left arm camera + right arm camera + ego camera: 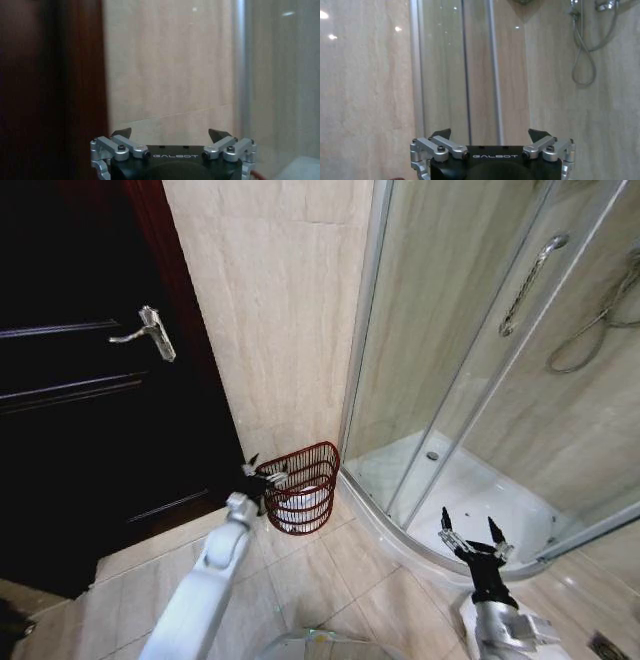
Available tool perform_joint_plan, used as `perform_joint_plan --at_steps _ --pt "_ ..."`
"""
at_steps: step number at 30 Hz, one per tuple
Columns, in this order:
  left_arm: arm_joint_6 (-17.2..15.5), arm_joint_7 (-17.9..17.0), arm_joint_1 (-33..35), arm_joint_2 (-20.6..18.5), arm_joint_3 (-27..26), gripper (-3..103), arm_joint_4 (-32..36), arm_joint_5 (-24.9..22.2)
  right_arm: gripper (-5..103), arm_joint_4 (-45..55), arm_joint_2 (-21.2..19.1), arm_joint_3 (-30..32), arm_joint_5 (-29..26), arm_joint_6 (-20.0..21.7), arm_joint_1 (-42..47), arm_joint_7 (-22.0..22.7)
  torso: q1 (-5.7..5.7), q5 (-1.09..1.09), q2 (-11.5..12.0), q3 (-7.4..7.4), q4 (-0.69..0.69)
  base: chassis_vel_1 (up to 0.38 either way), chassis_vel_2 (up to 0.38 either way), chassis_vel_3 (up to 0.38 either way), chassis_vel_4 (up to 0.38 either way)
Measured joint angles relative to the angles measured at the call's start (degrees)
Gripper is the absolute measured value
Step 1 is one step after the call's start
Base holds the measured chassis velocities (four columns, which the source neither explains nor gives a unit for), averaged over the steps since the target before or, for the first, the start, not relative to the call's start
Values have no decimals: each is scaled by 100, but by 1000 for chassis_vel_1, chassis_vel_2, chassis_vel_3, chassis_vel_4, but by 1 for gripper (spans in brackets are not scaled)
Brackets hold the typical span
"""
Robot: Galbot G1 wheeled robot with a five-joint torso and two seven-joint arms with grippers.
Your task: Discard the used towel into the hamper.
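The hamper (304, 480), a dark red wire basket, stands on the floor against the tiled wall, between the door and the shower. A white towel (298, 509) lies inside it, seen through the bars. My left gripper (267, 469) hovers at the hamper's left rim, open and holding nothing. In the left wrist view the left gripper (170, 133) has its fingers spread wide, facing the wall. My right gripper (468, 523) is held low near the shower's curved base, open and empty. The right wrist view shows the right gripper (490, 133) facing the glass.
A dark wooden door (90, 400) with a metal handle (148, 330) is on the left. The glass shower enclosure (470, 360) with a white tray (470, 490) fills the right. Beige floor tiles (330, 580) lie in front of the hamper.
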State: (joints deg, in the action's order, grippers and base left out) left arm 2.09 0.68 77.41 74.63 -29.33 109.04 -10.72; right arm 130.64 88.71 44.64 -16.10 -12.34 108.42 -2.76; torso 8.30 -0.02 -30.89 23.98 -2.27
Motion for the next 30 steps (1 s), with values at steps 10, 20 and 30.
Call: perform_joint_plan --at_steps 10,20,30 --pt "544 10 921 -30 -633 100 313 -257 100 399 176 -245 397 73 233 -17 0 1 0 0 0 0 0 0 0" --pt "741 112 924 -67 -660 100 203 -345 100 409 132 -186 221 54 302 -73 1 1 0 1 1 0 0 0 0" --pt "853 151 944 -122 -687 100 169 -348 100 280 121 -176 229 -71 338 -70 1 1 0 1 0 0 0 0 0"
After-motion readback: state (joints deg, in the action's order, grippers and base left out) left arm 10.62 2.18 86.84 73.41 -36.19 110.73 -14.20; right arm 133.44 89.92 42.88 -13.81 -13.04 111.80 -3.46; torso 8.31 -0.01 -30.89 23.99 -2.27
